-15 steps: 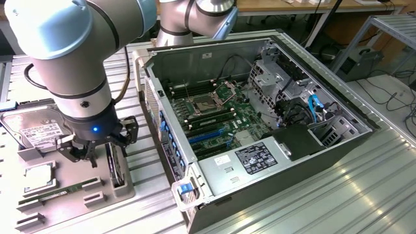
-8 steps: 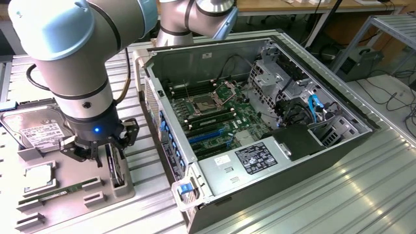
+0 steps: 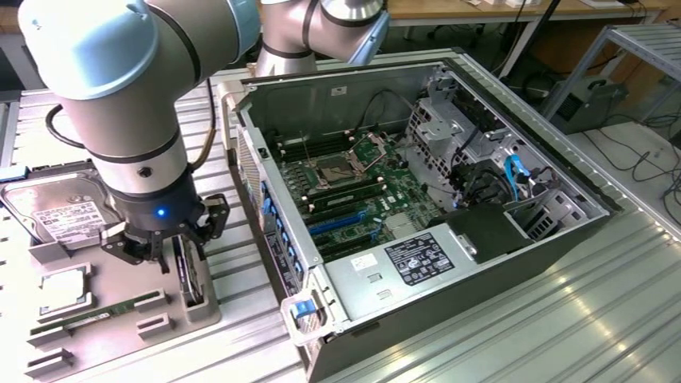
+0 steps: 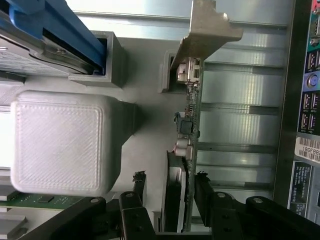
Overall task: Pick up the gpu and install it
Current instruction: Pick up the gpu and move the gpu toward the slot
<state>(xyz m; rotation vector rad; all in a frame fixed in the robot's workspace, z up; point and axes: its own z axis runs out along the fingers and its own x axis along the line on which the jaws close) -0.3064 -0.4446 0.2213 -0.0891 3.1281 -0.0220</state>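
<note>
Black gripper [image 4: 170,184] fingers [image 4: 210,196] sat closest, 1 on each side of the gpu [image 4: 189,112]. They were not yet clamped on it, though 1 pad's contact was hard to rule out. The gpu stood on edge in a slot along the grey tray's [image 4: 145,80] edge beside the open computer case [image 3: 319,104], its pale bracket [image 4: 207,30] at 1 end. A hard drive [image 3: 64,214] lay near the tray's opposite edge.

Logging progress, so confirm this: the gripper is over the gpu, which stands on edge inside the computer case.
Not inside: the exterior view shows the gpu standing on edge in the grey tray beside the computer case, with the gripper over it.
</note>
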